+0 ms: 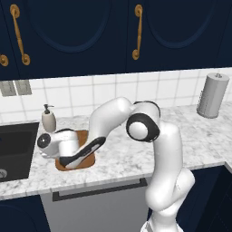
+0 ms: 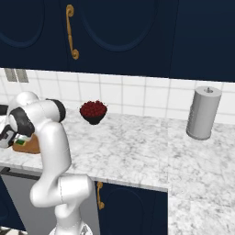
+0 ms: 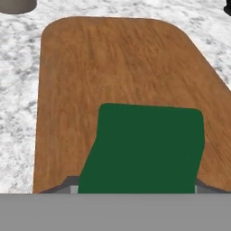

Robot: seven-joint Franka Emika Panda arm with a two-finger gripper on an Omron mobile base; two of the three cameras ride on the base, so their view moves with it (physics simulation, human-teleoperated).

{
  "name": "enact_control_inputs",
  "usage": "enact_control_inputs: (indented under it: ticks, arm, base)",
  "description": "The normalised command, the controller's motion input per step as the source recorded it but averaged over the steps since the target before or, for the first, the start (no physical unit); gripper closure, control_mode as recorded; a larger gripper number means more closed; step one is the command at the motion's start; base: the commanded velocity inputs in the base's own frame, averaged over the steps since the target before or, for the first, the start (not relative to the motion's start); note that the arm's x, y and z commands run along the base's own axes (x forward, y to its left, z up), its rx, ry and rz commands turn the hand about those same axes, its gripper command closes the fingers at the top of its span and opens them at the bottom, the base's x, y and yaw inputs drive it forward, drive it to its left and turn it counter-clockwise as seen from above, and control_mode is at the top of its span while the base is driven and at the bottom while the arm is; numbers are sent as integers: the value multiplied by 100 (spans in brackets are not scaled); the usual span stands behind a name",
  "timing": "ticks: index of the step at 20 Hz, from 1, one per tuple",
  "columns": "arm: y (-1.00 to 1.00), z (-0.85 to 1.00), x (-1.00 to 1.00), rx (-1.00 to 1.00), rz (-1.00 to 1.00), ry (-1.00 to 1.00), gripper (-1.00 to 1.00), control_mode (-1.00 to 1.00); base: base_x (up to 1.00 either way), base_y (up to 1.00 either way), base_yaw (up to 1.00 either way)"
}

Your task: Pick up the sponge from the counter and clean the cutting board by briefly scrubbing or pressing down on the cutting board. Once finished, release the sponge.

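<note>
The brown wooden cutting board (image 3: 113, 67) lies flat on the white marble counter (image 3: 18, 90). In the hand view the sponge (image 3: 146, 149), its green top facing the camera, sits low over the near half of the board. My gripper (image 3: 137, 187) is shut on it, with grey fingertips (image 3: 70, 182) just showing at either side. In the left base view the hand (image 1: 56, 145) hangs over the cutting board (image 1: 84, 136) and hides most of it. The right base view shows a sliver of green sponge (image 2: 19, 142) above the board (image 2: 30, 148). Whether the sponge touches the wood I cannot tell.
A soap dispenser (image 1: 49, 118) stands just behind the board, and the dark sink (image 1: 13, 149) lies to its left. A bowl of red fruit (image 2: 93, 111) sits near the wall. A grey paper-towel roll (image 2: 203, 112) stands far to the right.
</note>
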Motion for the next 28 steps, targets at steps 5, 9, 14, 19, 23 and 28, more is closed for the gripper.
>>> enact_control_inputs:
  ticks: [5, 9, 14, 19, 23, 28]
  arm:
    - [-2, 0, 1, 0, 0, 0, 100, -100]
    - [-21, 0, 63, 0, -1, 0, 100, -100]
    - [-26, 0, 89, 0, 0, 0, 100, -100]
    - [-17, -2, 88, 0, -1, 0, 100, -100]
    - [-20, -16, 54, 0, 0, 0, 100, -100]
    - [-17, -25, -41, 0, 0, -3, 100, -100]
  base:
    - [0, 0, 0]
    - [0, 0, 0]
    - [0, 0, 0]
    - [0, 0, 0]
    - [0, 0, 0]
    - [0, 0, 0]
